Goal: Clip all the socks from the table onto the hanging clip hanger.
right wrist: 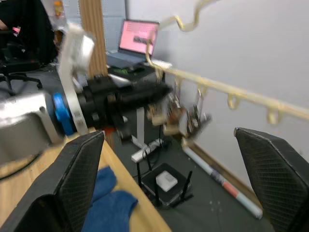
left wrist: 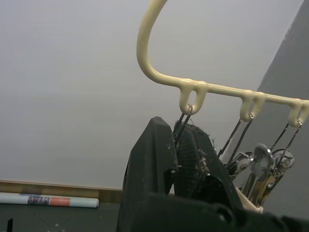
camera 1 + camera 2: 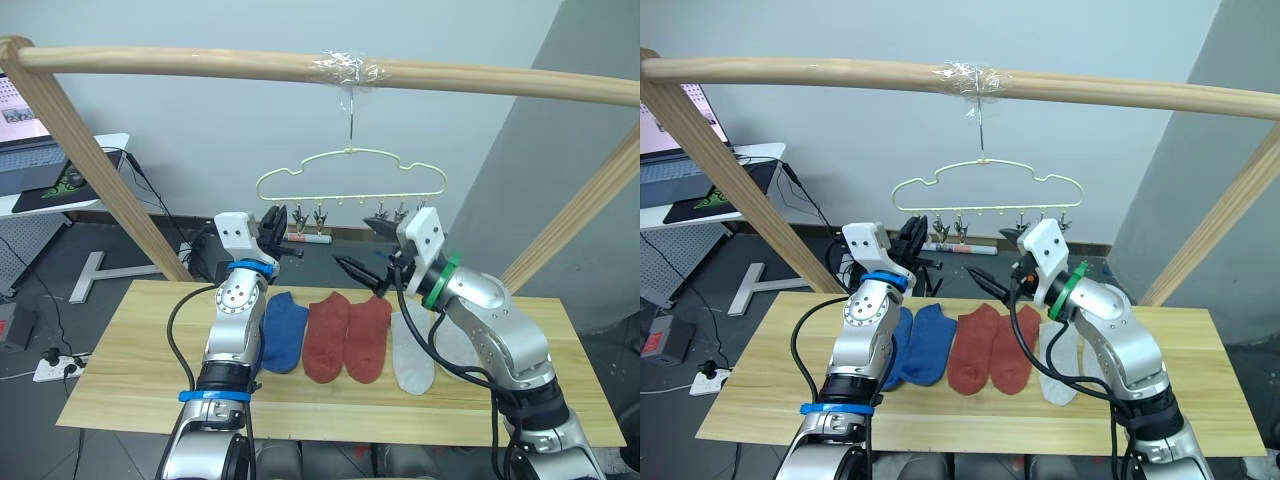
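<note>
Several socks lie in a row on the table (image 3: 130, 380): two blue (image 3: 932, 343), two rust-red (image 3: 325, 335) and light grey ones (image 3: 410, 355). Above them the pale clip hanger (image 3: 350, 170) hangs by its hook from the wooden pole. My left gripper (image 3: 276, 225) is raised to the hanger's leftmost clip. In the left wrist view its fingers (image 2: 157, 154) are shut on that clip, whose wire runs up to the hanger bar (image 2: 217, 89). My right gripper (image 3: 368, 247) hovers open and empty just under the hanger's right half, above the red socks. The other clips (image 1: 178, 116) hang free.
A thick wooden pole (image 3: 200, 65) spans the top, with slanted wooden posts (image 3: 90, 160) at both sides. A white desk with a laptop (image 3: 30, 150) stands at the far left. Cables and a power strip (image 3: 55, 365) lie on the floor.
</note>
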You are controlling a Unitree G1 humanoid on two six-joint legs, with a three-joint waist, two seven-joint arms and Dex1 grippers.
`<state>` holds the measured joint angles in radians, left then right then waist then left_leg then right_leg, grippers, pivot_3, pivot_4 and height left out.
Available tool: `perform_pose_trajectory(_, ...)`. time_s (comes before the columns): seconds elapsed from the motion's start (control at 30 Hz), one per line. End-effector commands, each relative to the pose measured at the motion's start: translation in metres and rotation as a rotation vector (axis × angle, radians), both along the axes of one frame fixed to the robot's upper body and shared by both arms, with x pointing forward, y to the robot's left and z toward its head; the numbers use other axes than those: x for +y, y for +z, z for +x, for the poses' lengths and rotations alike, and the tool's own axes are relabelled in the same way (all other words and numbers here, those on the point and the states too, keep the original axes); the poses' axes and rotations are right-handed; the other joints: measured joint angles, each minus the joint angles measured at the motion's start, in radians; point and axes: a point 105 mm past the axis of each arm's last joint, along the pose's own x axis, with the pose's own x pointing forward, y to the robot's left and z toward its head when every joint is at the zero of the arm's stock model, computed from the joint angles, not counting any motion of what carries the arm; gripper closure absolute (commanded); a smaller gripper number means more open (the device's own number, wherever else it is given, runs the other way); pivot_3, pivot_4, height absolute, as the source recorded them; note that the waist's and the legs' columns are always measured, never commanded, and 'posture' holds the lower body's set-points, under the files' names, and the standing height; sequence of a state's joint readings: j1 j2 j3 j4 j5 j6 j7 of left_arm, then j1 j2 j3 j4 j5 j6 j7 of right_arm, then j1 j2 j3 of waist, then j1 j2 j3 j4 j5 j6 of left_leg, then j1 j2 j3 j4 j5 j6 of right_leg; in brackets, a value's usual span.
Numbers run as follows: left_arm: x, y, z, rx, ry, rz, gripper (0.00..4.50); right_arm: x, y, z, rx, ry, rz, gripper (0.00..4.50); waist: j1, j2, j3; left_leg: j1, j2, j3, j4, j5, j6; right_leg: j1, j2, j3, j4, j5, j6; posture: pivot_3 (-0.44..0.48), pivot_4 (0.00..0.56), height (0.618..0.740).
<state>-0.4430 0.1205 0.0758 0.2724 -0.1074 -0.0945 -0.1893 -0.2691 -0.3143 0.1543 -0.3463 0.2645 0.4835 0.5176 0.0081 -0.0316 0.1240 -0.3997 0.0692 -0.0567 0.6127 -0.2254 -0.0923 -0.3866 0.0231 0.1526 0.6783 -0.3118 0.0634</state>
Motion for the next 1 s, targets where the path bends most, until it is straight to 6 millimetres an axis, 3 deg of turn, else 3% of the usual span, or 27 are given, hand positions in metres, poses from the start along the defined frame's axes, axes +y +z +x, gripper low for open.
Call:
perform_pose_trajectory(0.03,0.000,0.020,-0.003,-0.070,-0.004,0.004,4.44,-0.050,-0.045,0.007,0.100,-0.252,-0.110,0.00,0.006,0.000,0.001,0.000,0.000,0.000,0.000,0.000,0.000,0.000,-0.001,0.000,0.000,0.000,0.000,0.085,0.134,0.740)
perform_pose_trajectory(0.13,0.001,0.016,-0.004,-0.056,-0.010,0.012,4.44,-0.088,-0.086,0.005,0.219,-0.438,-0.161,0.00,0.009,0.001,0.001,0.000,-0.003,0.001,0.000,0.000,0.000,0.000,-0.002,0.001,0.000,0.000,0.000,0.085,0.134,0.740)
perform_pose_trajectory(0.2,0.000,0.015,-0.005,-0.051,-0.014,0.013,4.44,-0.101,-0.095,0.006,0.228,-0.497,-0.162,0.00,0.007,0.002,0.003,0.001,-0.003,0.001,0.000,0.000,0.000,0.000,-0.002,0.001,0.000,0.000,0.000,0.088,0.135,0.740)
perform_pose_trajectory(0.33,-0.002,0.015,-0.006,-0.051,-0.025,0.010,4.44,-0.147,-0.131,0.016,0.373,-0.711,-0.154,0.00,0.002,0.003,0.004,0.001,-0.003,0.001,0.000,0.001,0.000,0.000,-0.002,0.001,0.001,0.000,0.000,0.087,0.133,0.740)
perform_pose_trajectory(0.6,-0.002,0.017,-0.007,-0.057,-0.022,0.011,4.44,-0.165,-0.168,0.021,0.526,-0.803,-0.120,0.00,0.000,0.004,0.005,0.001,-0.003,0.001,0.001,0.001,0.000,0.001,-0.003,0.001,0.001,0.000,0.000,0.087,0.133,0.740)
perform_pose_trajectory(0.7,-0.001,0.017,-0.007,-0.057,-0.020,0.012,4.44,-0.160,-0.174,0.019,0.564,-0.795,-0.084,0.00,0.001,0.004,0.005,0.001,-0.004,0.001,0.001,0.001,0.000,0.001,-0.003,0.001,0.001,0.000,0.000,0.106,0.125,0.740)
perform_pose_trajectory(0.8,-0.001,0.016,-0.008,-0.055,-0.018,0.014,4.44,-0.154,-0.182,0.013,0.556,-0.757,-0.135,0.60,0.001,0.004,0.005,0.001,-0.004,0.000,0.001,0.001,0.000,0.001,-0.003,0.001,0.001,0.000,0.000,0.106,0.125,0.740)
perform_pose_trajectory(1.0,0.001,0.016,-0.008,-0.053,-0.013,0.016,4.44,-0.159,-0.194,-0.002,0.534,-0.713,-0.248,2.77,0.000,0.004,0.005,0.001,-0.004,0.000,0.001,0.001,0.000,0.001,-0.003,0.001,0.001,0.000,0.000,0.106,0.125,0.740)
